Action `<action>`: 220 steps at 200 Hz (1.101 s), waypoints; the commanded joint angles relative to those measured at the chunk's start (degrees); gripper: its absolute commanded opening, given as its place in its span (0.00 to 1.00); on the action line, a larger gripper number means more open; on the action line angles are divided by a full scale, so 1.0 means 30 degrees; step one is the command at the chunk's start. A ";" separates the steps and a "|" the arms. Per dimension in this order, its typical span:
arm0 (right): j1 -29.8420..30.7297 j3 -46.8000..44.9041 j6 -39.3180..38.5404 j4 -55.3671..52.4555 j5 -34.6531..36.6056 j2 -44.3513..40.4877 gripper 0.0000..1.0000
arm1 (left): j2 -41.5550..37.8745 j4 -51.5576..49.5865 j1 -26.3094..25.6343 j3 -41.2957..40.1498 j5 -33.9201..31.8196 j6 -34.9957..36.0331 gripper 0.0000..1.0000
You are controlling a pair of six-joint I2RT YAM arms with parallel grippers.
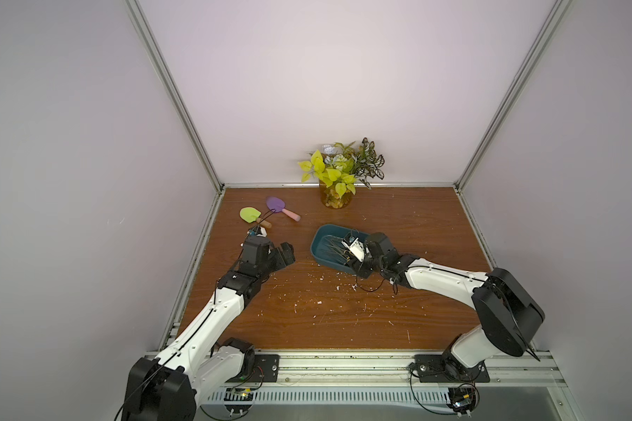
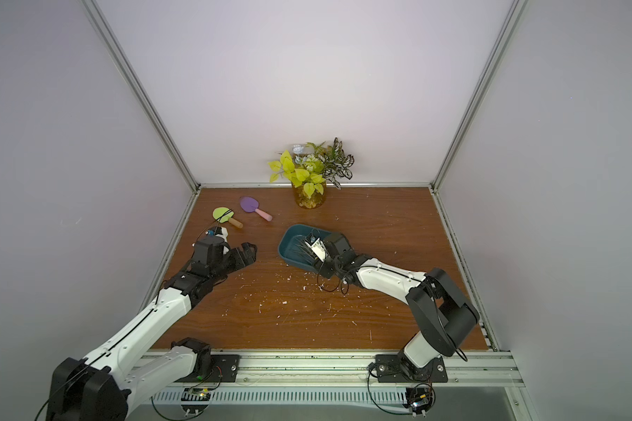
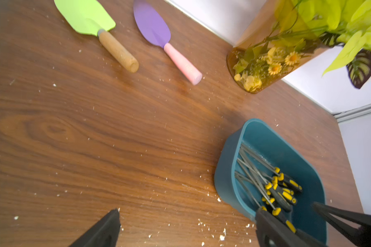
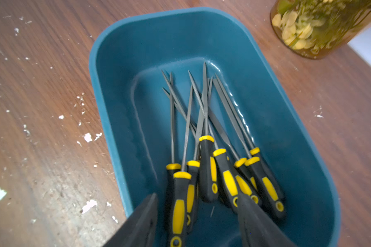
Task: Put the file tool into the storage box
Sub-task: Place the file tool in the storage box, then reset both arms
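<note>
R gripper hangs over the near end of the box, jaws wide, nothing pinched btwn them. Files sit in a loose fan on the box floor, all inside the walls. One file has its handle btwn the jaws, touching neither as far as I can tell.

L gripper hovers over bare bench, jaws wide too and empty, well apart from the box.

Handling, my read: these are light, slim and stiff. The steel shanks are thin w/ sharp tips, so they're awkward to pinch and likely to roll or twist. The black-and-yellow handles look rubbery and thicker, so that's the spot to grab, mid-handle and square across. Not fragile. A short drop into the tub shouldn't hurt them.

Pointing: in the right wrist view, tips aim at the upper middle of the frame and handles bunch at the lower middle by the jaws. Long axes run roughly along the box's length, crossing a bit. In both top views the box lies diagonal, w/ tips to the upper left and handles to the lower right by the R arm.

Can't see any file out on the bench.
</note>
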 commanded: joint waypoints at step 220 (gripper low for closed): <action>-0.9078 -1.0919 0.2275 2.0079 1.1376 -0.2331 1.00 | 0.4900 2.3059 0.2199 -0.7526 -0.9103 1.2021 1.00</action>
